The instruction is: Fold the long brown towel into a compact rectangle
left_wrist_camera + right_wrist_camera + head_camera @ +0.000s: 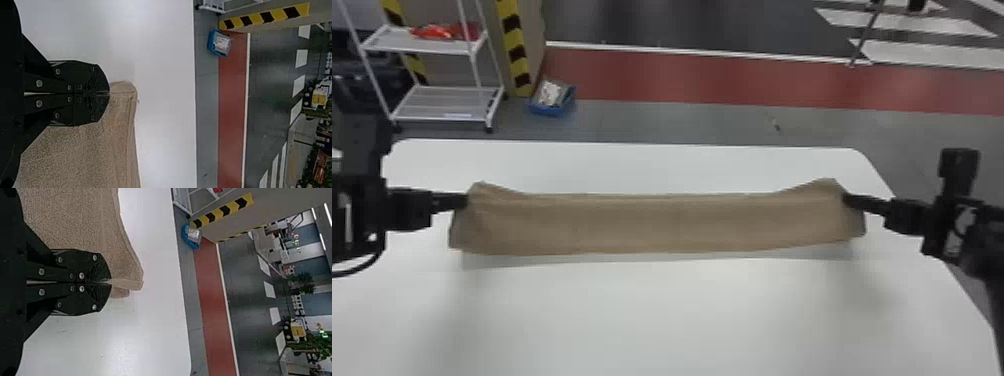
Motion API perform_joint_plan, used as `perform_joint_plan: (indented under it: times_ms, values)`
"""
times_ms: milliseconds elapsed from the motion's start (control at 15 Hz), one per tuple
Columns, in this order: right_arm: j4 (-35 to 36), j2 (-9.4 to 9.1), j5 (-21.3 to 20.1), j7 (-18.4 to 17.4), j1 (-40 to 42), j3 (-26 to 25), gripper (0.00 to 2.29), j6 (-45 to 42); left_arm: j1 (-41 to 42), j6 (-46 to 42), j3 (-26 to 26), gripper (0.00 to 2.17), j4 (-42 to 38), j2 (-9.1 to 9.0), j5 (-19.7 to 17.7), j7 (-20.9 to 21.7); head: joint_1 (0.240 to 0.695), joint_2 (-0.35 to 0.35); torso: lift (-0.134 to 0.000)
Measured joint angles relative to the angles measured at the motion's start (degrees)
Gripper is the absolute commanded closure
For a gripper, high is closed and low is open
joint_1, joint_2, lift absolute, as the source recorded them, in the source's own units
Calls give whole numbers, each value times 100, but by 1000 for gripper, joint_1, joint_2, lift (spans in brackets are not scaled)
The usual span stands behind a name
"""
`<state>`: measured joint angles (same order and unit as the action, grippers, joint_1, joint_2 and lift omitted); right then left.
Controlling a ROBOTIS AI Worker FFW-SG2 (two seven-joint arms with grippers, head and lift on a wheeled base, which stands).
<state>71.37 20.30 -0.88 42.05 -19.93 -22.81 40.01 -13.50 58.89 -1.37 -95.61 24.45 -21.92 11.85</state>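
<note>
— How did the desk (667,310) lie, seen from where we stood?
— White, broad, with rounded far corners; the long brown towel (657,225) spanned it from side to side as a narrow band, with a soft shadow along its near edge.

— And the two ends?
— At the left end, the left tool (464,201) was pressed together on the cloth, pinching it near the far corner. At the right end, the right tool (849,200) pinched the cloth likewise, near that end's far corner. Both far corners peaked slightly, and the stretch between them ran nearly straight.

— What surrounded the desk?
— Beyond its far edge, gray floor (682,122), then a red band (707,82) bordered by a white line (707,51), then darker floor with white stripes (917,25) at far right. To the far left stood a white rack (412,46), red items (439,32) on its upper shelf; beside it, yellow-and-black tape (514,45) marked an upright, and a blue bin (547,111) sat near its foot.
</note>
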Motion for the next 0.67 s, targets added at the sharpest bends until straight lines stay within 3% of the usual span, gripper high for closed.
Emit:
perform_joint_plan:
  times_ms: [667]
  values:
    - [-113, -116, -1, -328, 7, 5, 1301, -373, -103, -611, 119, 1666, 448, -19, 2, -49, 695, -124, -123]
